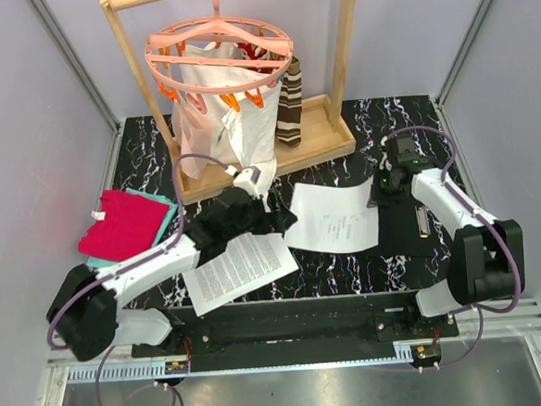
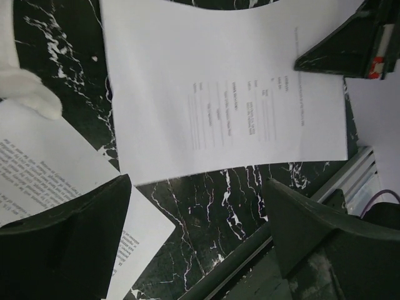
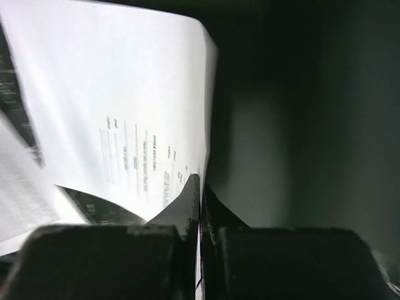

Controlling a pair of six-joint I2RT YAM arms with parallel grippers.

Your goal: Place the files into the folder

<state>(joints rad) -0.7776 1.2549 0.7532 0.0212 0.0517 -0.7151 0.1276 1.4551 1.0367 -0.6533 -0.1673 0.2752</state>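
Note:
Two files lie on the black marbled table. A densely printed sheet lies front centre and also shows in the left wrist view. A sparsely printed sheet lies to its right, its right edge over the black folder. My left gripper is open and empty, hovering over bare table between the two sheets. My right gripper is shut on the right edge of the sparse sheet, lifting it beside the dark folder.
A wooden rack with a pink clip hanger, a white cloth bag and a striped cloth stands at the back. Red-and-teal folded cloths lie at the left. Grey walls enclose the table.

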